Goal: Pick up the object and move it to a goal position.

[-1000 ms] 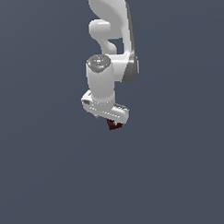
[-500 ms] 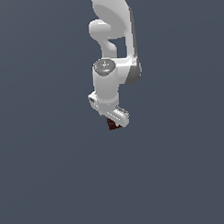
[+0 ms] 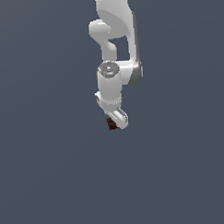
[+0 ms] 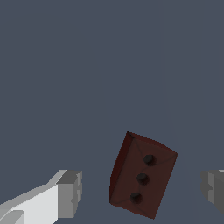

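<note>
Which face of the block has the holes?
On the block, the broad face toward the wrist camera: three holes in a row. Its narrow adjoining face is plain.

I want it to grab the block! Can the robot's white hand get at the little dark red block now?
Probably yes. The small dark red block sits between the open white hand's grey fingers, touching neither, with nothing blocking.

The block (image 4: 142, 175) is dark maroon-brown with three round black dots in a row on one face. The arm (image 3: 115, 49) is glossy white with grey trim. The gripper (image 4: 140, 192) has white fingers (image 4: 43, 202) tipped with grey pads. The background is plain slate grey.
</note>
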Controlling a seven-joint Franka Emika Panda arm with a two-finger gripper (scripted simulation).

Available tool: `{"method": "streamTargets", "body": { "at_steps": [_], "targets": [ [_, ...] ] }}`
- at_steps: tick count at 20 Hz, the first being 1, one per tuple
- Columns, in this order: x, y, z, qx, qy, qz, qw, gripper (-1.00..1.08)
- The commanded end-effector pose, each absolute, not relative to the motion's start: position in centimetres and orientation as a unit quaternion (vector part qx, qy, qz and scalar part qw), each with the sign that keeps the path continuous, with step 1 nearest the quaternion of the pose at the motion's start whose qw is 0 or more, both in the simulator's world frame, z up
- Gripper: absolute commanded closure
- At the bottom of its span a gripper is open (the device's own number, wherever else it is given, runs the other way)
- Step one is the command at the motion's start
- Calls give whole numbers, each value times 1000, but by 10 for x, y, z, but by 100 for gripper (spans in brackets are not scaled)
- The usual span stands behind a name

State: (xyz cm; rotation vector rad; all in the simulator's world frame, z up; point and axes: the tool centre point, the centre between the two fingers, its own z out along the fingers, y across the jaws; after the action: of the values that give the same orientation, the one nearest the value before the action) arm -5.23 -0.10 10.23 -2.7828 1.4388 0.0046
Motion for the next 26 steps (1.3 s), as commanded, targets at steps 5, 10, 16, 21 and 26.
{"method": "streamTargets", "body": {
  "at_steps": [5,10,16,21,26],
  "targets": [
    [-64,6,90,-848,530,1,3,-92],
    [-71,9,84,-822,569,1,1,-92],
    [-76,12,79,-802,597,0,0,-92],
    [-78,12,77,-795,606,0,0,-92],
    [-78,12,75,-796,605,0,0,-92]
  ]
}}
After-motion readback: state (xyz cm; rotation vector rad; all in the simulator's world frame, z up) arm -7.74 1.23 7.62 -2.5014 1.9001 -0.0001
